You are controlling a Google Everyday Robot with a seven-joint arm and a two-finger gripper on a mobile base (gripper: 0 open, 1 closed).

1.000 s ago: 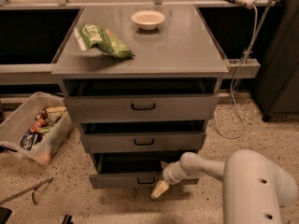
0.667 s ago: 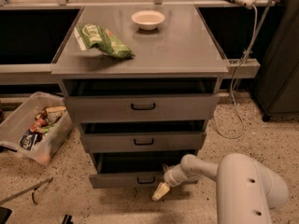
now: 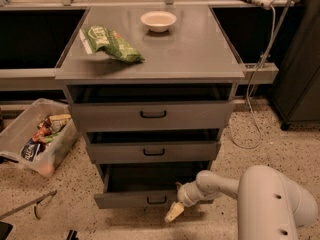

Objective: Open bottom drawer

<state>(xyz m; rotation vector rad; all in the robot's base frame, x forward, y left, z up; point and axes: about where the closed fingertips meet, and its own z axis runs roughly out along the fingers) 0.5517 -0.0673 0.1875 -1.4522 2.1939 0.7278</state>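
Moved: the bottom drawer (image 3: 125, 200) sits a shade lower in the camera view than a second ago, seemingly drawn out a little further, and the gripper (image 3: 174, 212) has dropped with it.
Drawer: lowest of three grey fronts, under the tabletop's front edge, pulled forward with a dark gap behind its front.
Gripper: low over the floor, just below and right of the drawer's black loop handle (image 3: 156, 200) and apparently off it. It is open and grasps nothing.
Arm: the pale arm (image 3: 272, 204) reaches in from the lower right.
Progress: the drawer is judged partly open. The pull looks unfinished (unless this much counts as open).
Other drawers: the middle drawer (image 3: 153, 152) and top drawer (image 3: 153, 115) also stand ajar.
Tabletop: the grey tabletop (image 3: 200, 54) carries a white bowl (image 3: 158, 20) near the back edge and a green packet (image 3: 111, 43) toward the left edge.
Room: speckled floor (image 3: 285, 149). A clear plastic bin (image 3: 15, 126) of packets lies tilted left of the cabinet. A cable (image 3: 270, 29) hangs past the tabletop's back right corner.
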